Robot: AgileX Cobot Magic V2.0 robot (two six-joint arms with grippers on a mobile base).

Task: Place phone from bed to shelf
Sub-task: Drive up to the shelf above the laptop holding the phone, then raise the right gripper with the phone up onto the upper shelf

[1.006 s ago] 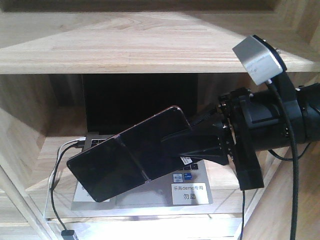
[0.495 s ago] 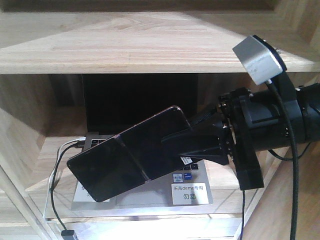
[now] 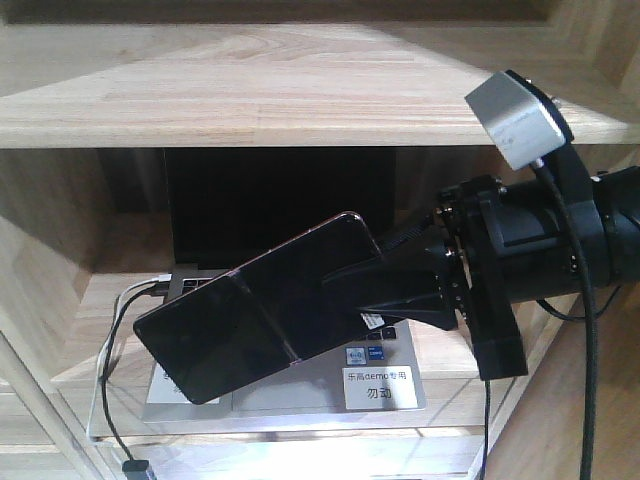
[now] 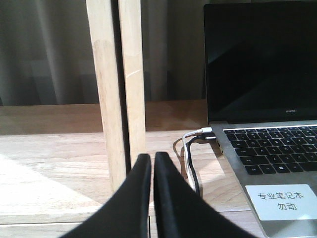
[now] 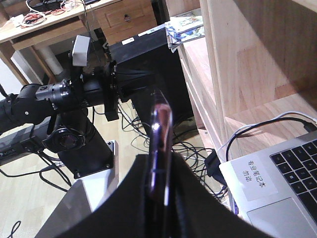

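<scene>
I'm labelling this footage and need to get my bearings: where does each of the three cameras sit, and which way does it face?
Front-facing view: faces into the shelf; the right gripper holds the phone above the laptop.
Left wrist view: behind the shut left gripper, looking along a shelf board at an upright post and the laptop.
Right wrist view: behind the right gripper, phone edge-on; the left arm shows beyond.
All three share the laptop and its white label.

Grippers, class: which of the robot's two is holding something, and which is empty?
The right gripper is shut on the phone, gripping it edge-on in front of the laptop. The left gripper is empty, its fingers pressed together with nothing between them.
</scene>
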